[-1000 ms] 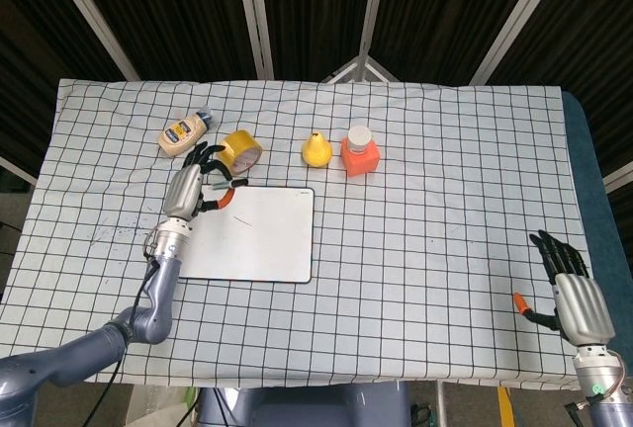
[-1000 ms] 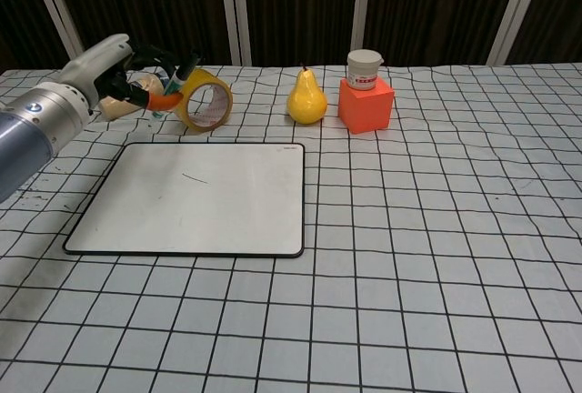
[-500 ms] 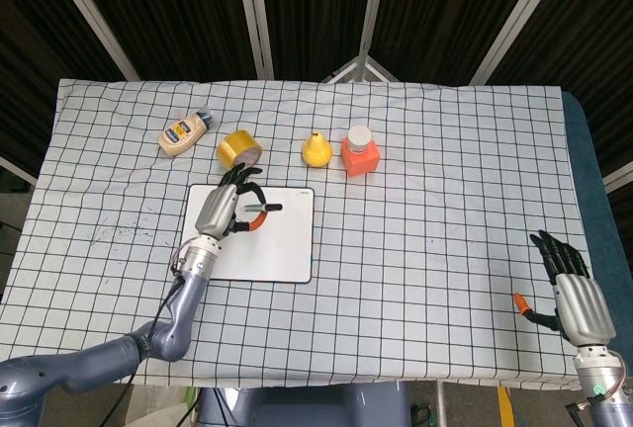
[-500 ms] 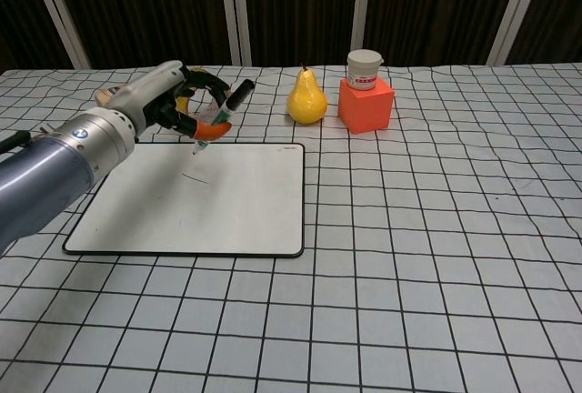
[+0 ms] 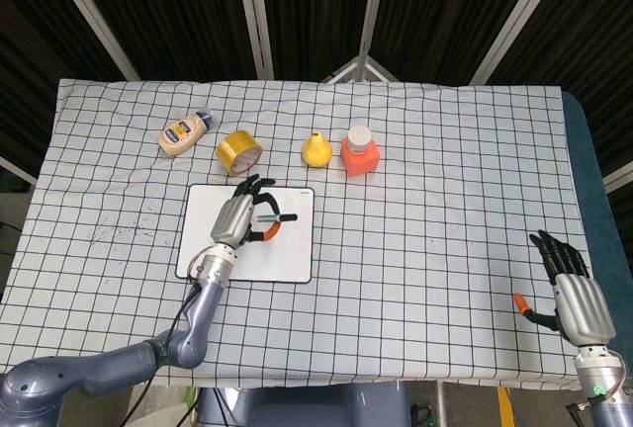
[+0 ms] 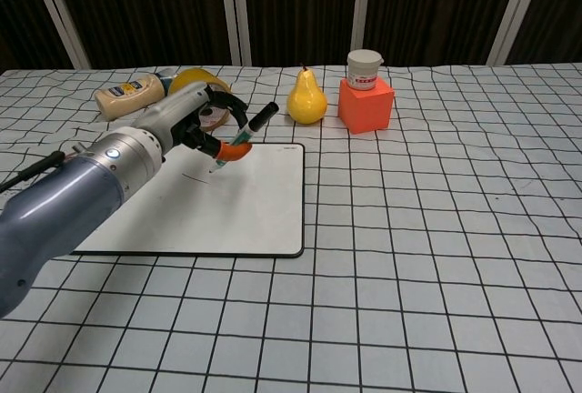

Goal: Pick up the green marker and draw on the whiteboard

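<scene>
My left hand [image 5: 240,218] [image 6: 195,123] hovers over the whiteboard [image 5: 292,254] [image 6: 264,211] and grips the green marker [image 5: 277,217] [image 6: 244,136]. The marker slants, its black cap end up to the right and its tip down near a short dark stroke [image 6: 193,176] on the board. Whether the tip touches the board I cannot tell. My right hand [image 5: 574,297] hovers over the table's near right corner, fingers spread, holding nothing; only the head view shows it.
Behind the board stand a yellow tape roll [image 5: 240,149] [image 6: 195,77], a mayonnaise bottle [image 5: 185,131] [image 6: 132,96], a yellow pear [image 5: 316,148] [image 6: 306,96] and an orange box with a white jar [image 5: 360,151] [image 6: 366,93]. A checkered cloth [image 5: 445,200] covers the table.
My left hand has carried the marker from beside the tape roll back toward me and to the right, over the far part of the whiteboard. The right hand has not moved.
</scene>
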